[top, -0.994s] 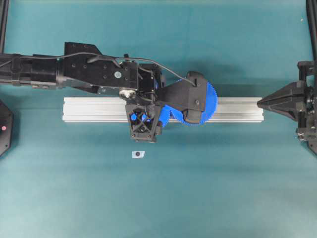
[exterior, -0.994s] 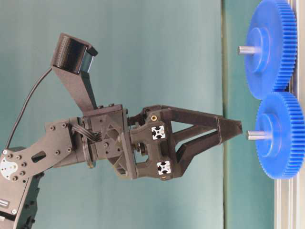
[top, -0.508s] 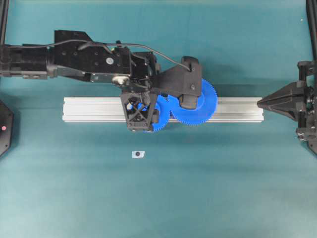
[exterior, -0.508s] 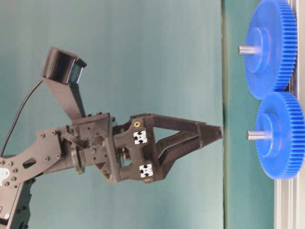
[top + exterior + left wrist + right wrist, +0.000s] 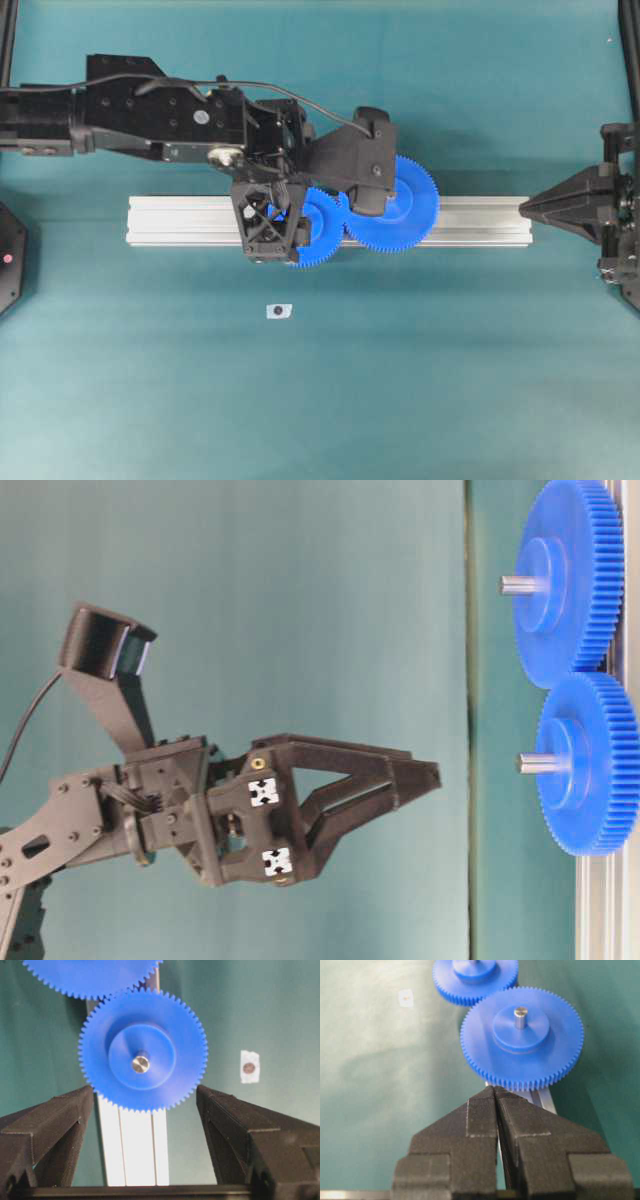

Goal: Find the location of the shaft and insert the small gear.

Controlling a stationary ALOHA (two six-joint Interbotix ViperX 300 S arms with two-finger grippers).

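Overhead view: straight down from high up, taking in the whole teal table (image 5: 420,400) and the aluminium rail (image 5: 480,222). Table-level view: low, close, turned on its side, rail (image 5: 605,920) along the right edge. Left wrist view: close above the small gear (image 5: 142,1050). Right wrist view: low along the rail toward the larger gear (image 5: 522,1037). Both gears common to all four.

Left gripper (image 5: 425,775) empty, apart from two meshed blue gears (image 5: 590,778).
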